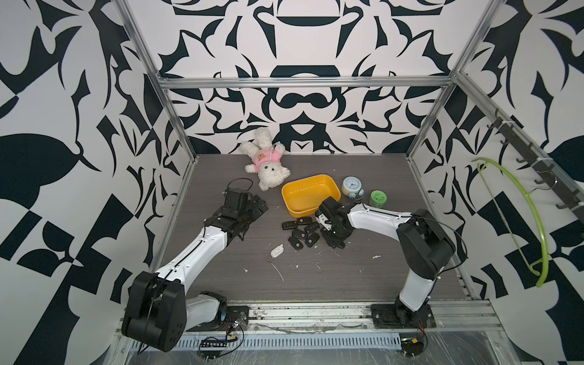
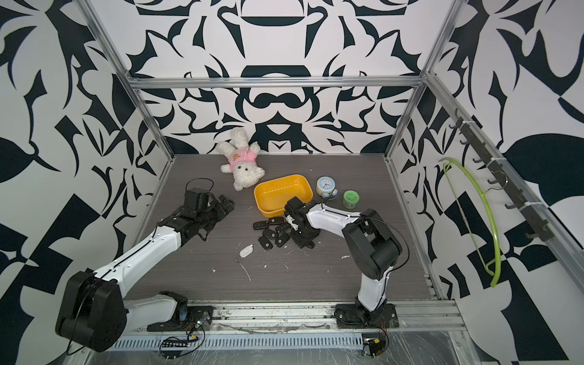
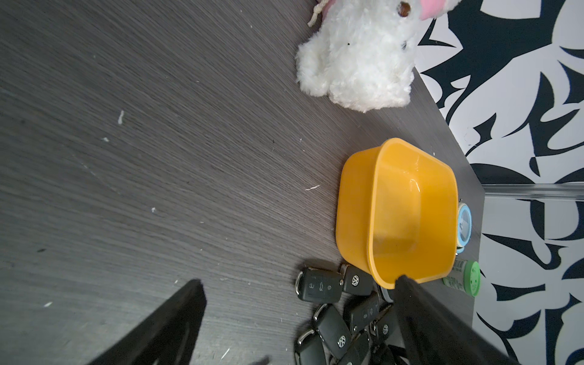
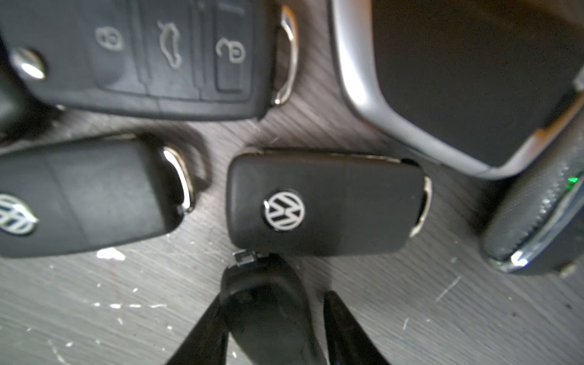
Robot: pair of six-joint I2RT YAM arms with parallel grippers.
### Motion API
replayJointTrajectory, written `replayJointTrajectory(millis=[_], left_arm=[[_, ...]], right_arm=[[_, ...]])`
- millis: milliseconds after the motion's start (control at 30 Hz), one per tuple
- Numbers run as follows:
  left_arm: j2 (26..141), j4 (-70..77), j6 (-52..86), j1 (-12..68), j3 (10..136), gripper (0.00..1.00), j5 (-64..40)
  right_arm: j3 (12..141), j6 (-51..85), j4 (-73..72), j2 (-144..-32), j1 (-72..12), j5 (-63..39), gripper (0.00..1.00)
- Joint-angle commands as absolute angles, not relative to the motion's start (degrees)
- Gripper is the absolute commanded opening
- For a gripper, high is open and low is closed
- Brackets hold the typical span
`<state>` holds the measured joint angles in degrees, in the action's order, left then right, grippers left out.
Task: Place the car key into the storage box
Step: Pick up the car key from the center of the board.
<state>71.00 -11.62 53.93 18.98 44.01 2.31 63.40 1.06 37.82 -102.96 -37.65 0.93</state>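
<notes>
Right end effector [image 4: 275,300] straddles car key [image 4: 262,316] — storage box [image 1: 295,205] near.

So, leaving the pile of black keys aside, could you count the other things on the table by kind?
Plush toy: 1
Yellow box: 1
Alarm clock: 1
Green jar: 1
White key: 1
Total: 5

In a top view I find the storage box [image 1: 308,194] mid-frame: plush toy [image 1: 267,166] to its upper left, alarm clock [image 1: 351,186] then jar [image 1: 378,199] to its right, car keys [image 1: 298,234] piled just below, a lone fob [image 1: 277,252] lower left of them.
</notes>
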Motion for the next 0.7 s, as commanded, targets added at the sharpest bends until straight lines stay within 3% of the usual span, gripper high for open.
replayJointTrajectory(millis=[0,267,467,600,667], left_arm=[[70.8,-11.8,54.2,19.0,43.8,0.99,2.4],[69.9,-12.1,54.2,19.0,43.3,0.99,3.2],[69.5,-12.5,54.1,19.0,43.2,0.99,3.7],[69.4,-13.2,53.7,18.9,43.6,0.99,4.8],[69.4,-13.5,53.5,18.8,43.7,0.99,5.2]], right_arm=[[63.4,0.6,38.8,-103.6,-38.2,3.2,0.43],[64.7,0.3,40.7,-103.2,-39.0,3.3,0.21],[65.9,1.4,42.3,-99.8,-39.1,2.9,0.13],[66.2,3.1,43.8,-94.8,-39.1,2.5,0.0],[66.4,3.9,44.5,-91.9,-39.1,2.5,0.0]])
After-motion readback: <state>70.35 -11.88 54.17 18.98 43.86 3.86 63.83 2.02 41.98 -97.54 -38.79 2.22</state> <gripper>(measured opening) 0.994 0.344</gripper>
